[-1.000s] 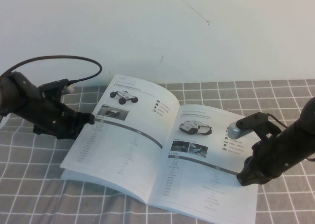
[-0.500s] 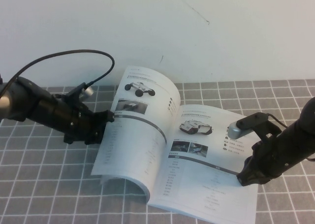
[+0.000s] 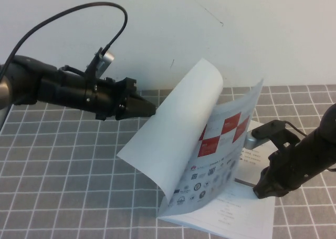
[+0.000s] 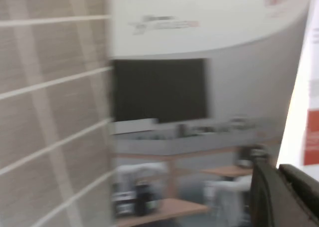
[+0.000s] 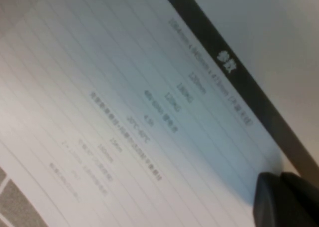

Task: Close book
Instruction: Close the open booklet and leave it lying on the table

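- Closing the book (image 3: 212, 178) looks about half done. It lies on the checked cloth (image 3: 68, 170) before the robot, and its left half (image 3: 178, 128) stands up and curls over the right page (image 3: 236, 214).
- The left gripper (image 3: 148, 110) hangs above the cloth, at the outer edge of the left half. Its fingers (image 4: 281, 197) look pressed together; whether paper is between them I cannot tell.
- The right gripper (image 3: 261, 190) rests on the right page, fingers (image 5: 284, 199) together, holding nothing.
- I think the left arm should carry the edge in an arc to the right and down, so that the sheet does not buckle.
- The right gripper must leave before the left half lands, or it gets trapped.
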Robot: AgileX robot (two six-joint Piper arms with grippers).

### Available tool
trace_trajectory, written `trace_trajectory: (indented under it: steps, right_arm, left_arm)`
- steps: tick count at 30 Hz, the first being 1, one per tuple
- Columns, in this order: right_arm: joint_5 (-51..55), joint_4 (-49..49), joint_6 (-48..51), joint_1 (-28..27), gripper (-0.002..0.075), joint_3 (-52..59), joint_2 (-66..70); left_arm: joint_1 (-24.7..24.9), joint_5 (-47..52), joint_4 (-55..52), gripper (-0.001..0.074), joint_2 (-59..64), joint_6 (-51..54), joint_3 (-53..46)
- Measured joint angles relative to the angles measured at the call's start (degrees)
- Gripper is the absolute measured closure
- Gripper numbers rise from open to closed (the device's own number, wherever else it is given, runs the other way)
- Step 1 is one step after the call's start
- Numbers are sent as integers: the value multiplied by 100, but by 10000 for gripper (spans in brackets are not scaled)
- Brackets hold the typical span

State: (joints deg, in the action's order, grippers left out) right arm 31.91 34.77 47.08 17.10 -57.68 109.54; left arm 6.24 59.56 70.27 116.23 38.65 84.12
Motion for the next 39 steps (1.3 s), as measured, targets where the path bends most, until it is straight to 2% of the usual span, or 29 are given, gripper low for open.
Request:
trace_trajectory:
  steps: [4,9,15,18,22,27,34,39]
  right_arm:
    - [108,-145,25,0,729,-35,-63]
    - [772,-618,-23,0,729,-369,-517]
    - [1486,-1376,-674,0,729,-994,-1355]
    - [1745,-1443,-886,0,729,-1290,-1778]
    - [1768,-1304,-935,0,729,-1507,-2269]
    - [1622,-1010,-859,10,729,-1530,-2331]
    - [1612,-185,-228,10,729,-1530,-1692]
    - [1579,-14,15,19,729,-1530,-848]
  left_arm:
    - [295,10,15,738,-282,99,0]
    - [626,70,15,738,-411,121,4]
    - [994,103,128,738,-515,217,13]
    - [1039,115,380,738,-619,427,13]
    - [1048,-117,557,738,-899,666,13]
    - [1037,-606,166,738,-1390,720,13]
    - [1037,-983,-867,738,-2332,635,13]
    - [1037,-1292,-1729,738,-3055,364,13]
